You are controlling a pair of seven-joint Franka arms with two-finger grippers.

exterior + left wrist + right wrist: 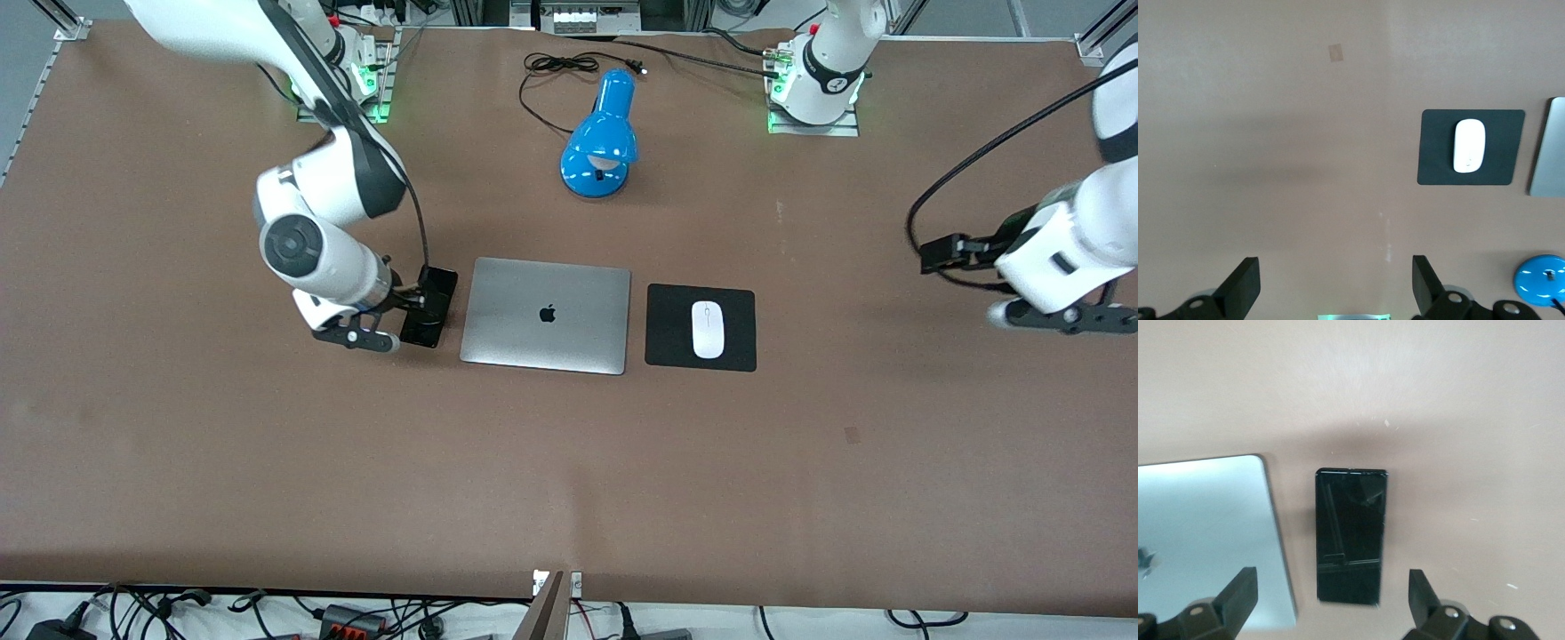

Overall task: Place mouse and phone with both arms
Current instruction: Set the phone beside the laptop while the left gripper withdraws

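Observation:
The black phone (433, 311) lies flat on the table beside the closed silver laptop (546, 316), toward the right arm's end. My right gripper (411, 300) hangs open and empty above it. In the right wrist view the phone (1350, 533) lies just ahead of the gripper (1331, 587), apart from both fingers. The white mouse (708, 329) rests on a square black mat (662, 347) beside the laptop, toward the left arm's end. My left gripper (951, 253) is open and empty over bare table, well away from the mouse. The left wrist view shows the gripper (1336, 273), mouse (1469, 145) and mat (1501, 147).
A blue desk lamp (601, 133) with a black cord lies on the table between the arm bases, farther from the front camera than the laptop. The laptop's edge shows in both the right wrist view (1205, 533) and the left wrist view (1550, 147).

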